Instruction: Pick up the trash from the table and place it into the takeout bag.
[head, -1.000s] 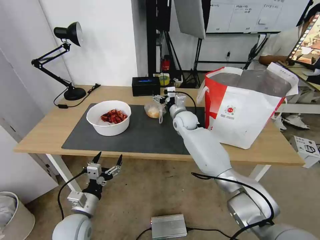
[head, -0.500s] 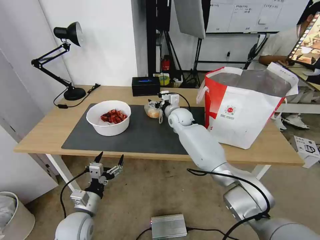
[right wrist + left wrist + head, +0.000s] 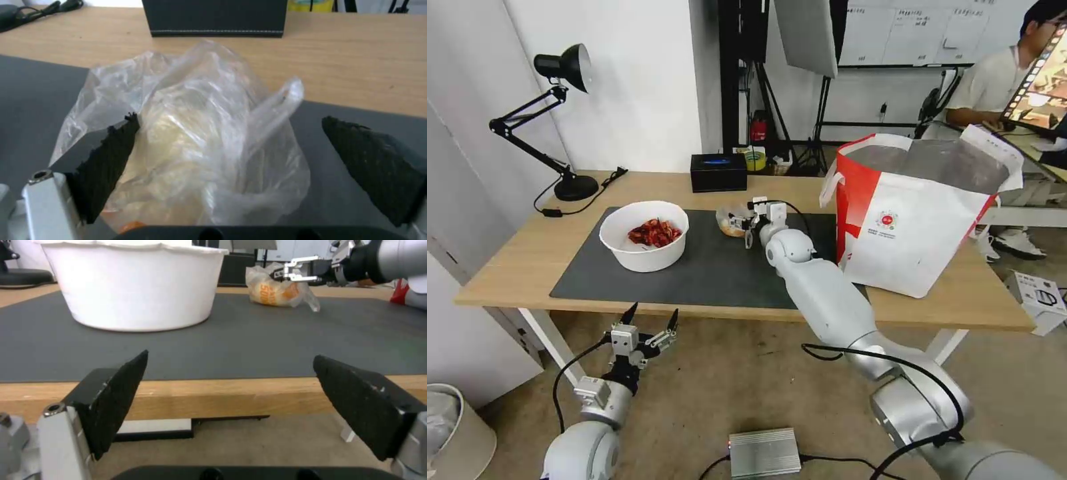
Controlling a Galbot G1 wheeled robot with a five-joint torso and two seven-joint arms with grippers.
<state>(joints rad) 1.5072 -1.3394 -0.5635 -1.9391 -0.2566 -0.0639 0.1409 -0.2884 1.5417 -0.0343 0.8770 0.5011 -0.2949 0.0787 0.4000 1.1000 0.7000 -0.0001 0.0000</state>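
The right tool (image 3: 231,156) is held open around the clear bag with bun (image 3: 191,140) on the dark grey mat (image 3: 707,273) — its black pads stand apart on either side, so nothing is gripped yet. The left tool (image 3: 649,327) is parked open just in front of the counter (image 3: 514,260) edge. The white bowl of red shells (image 3: 644,235) is seen untouched on the mat, well apart from the takeout bag (image 3: 917,213) — both pieces appear left to be bagged.
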